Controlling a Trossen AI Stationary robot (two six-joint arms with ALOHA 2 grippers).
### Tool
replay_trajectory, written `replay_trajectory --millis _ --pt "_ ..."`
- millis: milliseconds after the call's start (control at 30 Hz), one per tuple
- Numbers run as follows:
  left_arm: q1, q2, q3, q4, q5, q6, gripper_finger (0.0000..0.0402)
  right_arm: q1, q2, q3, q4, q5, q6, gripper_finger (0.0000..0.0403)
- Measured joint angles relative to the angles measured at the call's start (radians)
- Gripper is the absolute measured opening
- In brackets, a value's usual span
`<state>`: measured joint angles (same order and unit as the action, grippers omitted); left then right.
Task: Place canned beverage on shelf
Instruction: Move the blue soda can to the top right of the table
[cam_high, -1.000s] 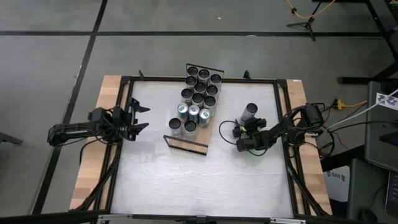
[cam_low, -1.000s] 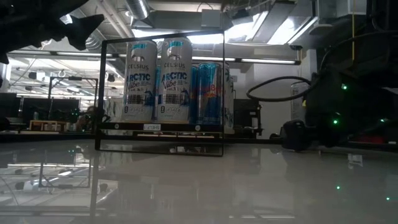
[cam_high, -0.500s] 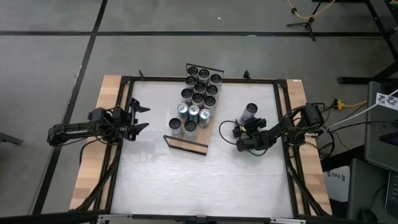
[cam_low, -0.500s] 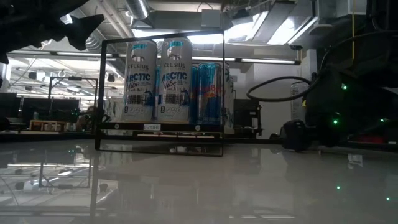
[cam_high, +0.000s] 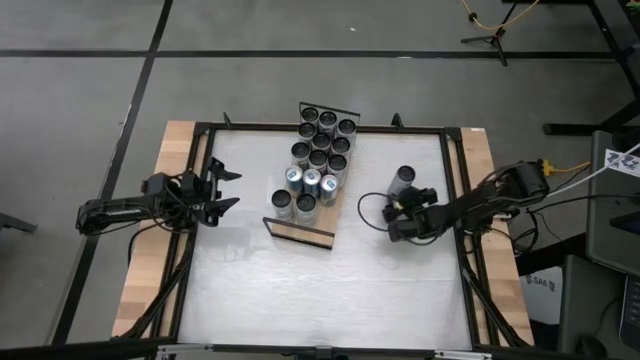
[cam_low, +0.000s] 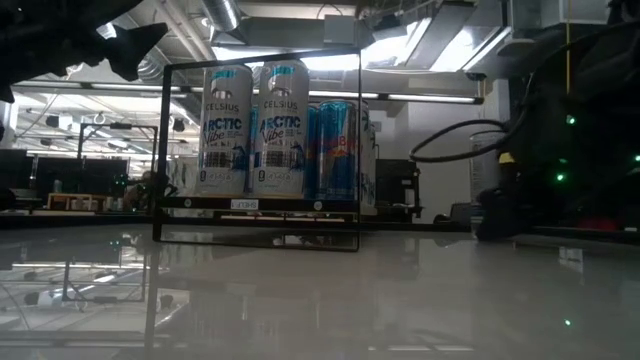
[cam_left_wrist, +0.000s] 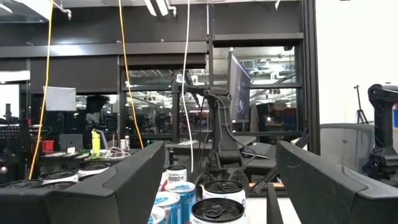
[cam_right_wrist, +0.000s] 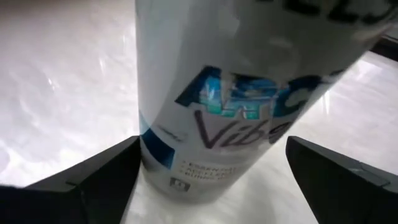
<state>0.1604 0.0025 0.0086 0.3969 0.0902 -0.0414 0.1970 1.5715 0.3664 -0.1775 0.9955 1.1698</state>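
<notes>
Pre-grasp step: right end effector, fingers spread wide, straddles upright white-and-blue aluminium can at tabletop 3 o'clock; next, clench and carry to light-wood shelf.

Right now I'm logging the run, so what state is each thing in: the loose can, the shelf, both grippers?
Can: upright on the table, between the right fingers, not gripped.
Shelf: flat on the table, upright cans filling most of it, near right corner bare.
Right gripper: open, around the can.
Left gripper: open, empty, waiting at the table's left edge.
</notes>
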Motion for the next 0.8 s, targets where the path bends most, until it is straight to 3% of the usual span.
replay_trajectory --millis 333,600,800 --pt "0.000 0.000 0.000 -0.087 0.005 0.108 0.0302 0.000 -0.197 0.000 -0.229 -0.162 -0.072 0.0392" --pt "0.000 0.000 0.000 -0.269 -0.003 0.107 0.0302 0.000 -0.375 0.000 -0.246 -0.269 -0.251 0.0392" --pt "0.000 0.003 0.000 -0.371 -0.007 0.107 0.0302 0.000 -0.521 0.000 -0.253 -0.460 -0.445 0.0392"
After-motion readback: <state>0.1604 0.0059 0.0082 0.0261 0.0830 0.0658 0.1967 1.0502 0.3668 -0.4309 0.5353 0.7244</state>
